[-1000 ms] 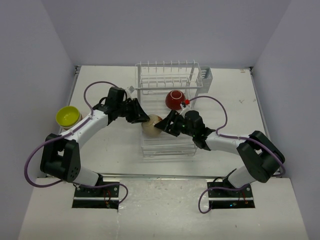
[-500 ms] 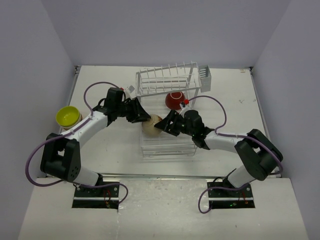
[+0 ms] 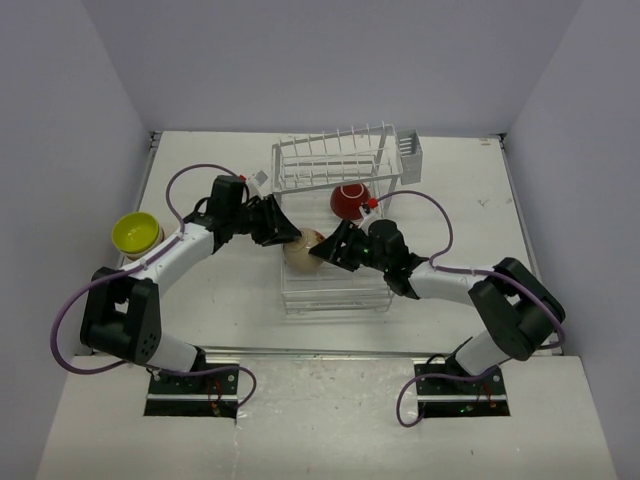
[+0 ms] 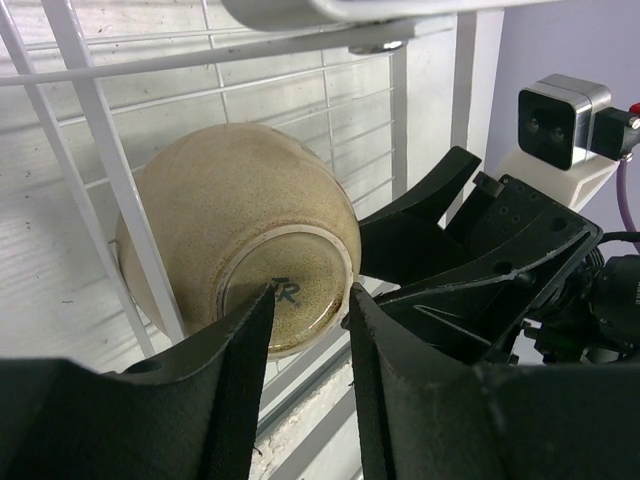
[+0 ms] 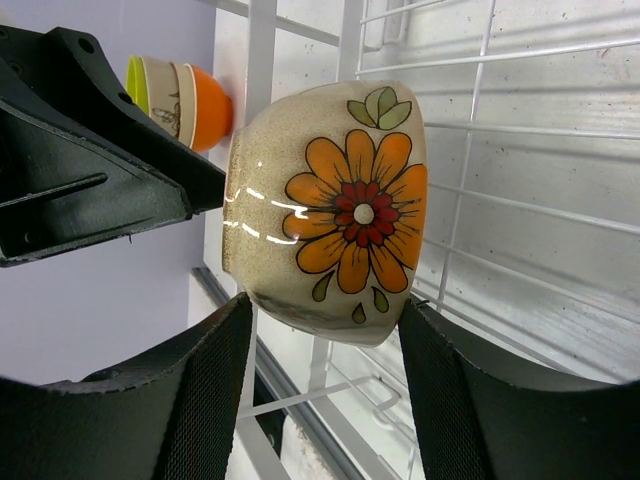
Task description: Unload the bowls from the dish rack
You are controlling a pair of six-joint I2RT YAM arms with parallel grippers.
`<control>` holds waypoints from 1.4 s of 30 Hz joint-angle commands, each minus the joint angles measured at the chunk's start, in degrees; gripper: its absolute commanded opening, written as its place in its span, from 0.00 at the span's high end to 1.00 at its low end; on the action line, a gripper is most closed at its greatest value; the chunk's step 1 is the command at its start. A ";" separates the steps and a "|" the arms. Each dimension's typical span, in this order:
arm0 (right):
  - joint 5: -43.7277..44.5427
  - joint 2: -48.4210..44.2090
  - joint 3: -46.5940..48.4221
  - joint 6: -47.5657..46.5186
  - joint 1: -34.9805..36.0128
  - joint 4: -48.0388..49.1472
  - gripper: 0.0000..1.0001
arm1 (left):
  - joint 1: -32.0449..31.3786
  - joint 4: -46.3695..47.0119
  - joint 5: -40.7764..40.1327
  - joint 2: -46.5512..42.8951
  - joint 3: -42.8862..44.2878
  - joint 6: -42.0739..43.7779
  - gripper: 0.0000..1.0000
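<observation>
Beige bowl [image 5: 330, 200] with an orange flower print lies on its side over the flat grid of the dish rack [image 3: 335, 290], mid-rack, between both tools. Can't tell if it rests on the wires or hangs just above.

Right tool [image 5: 325, 305]: fingers straddle the bowl's body, one on each flank, both touching, so it is gripping the beige bowl.

Left tool [image 4: 310, 296]: points at the bowl's foot from the opposite side. Its fingers are parted by a narrow gap. One tip is over the foot's recess, the other just outside the foot ring, with nothing clamped between them.

The foot faces the left wrist camera and the flower side faces the right wrist camera. In the top view the left tool is at the bowl's left-rear and the right tool at its right.

The rack's raised tine row at the far end sits tilted. Dark red bowl [image 3: 350, 201] is upside down in the rack, white foot ring up. It is just behind the right tool and apart from the beige bowl.

Lime-yellow bowl [image 3: 136, 233] is on the tabletop [image 3: 220, 300], well left of the rack. The right wrist view shows it stacked with a cream bowl [image 5: 165, 95] and an orange bowl [image 5: 210, 105].
</observation>
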 commanded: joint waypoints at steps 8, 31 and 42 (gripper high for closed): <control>-7.80 -2.31 7.08 3.39 1.58 22.02 0.45 | -0.94 -10.43 -2.20 3.42 -3.00 3.73 0.58; -8.59 4.89 5.24 9.54 2.20 28.70 0.55 | -0.59 -11.40 -0.71 4.04 -2.39 4.96 0.53; -9.56 -1.85 6.81 2.78 2.37 14.49 0.54 | 0.38 -9.64 1.31 4.91 -2.91 4.61 0.53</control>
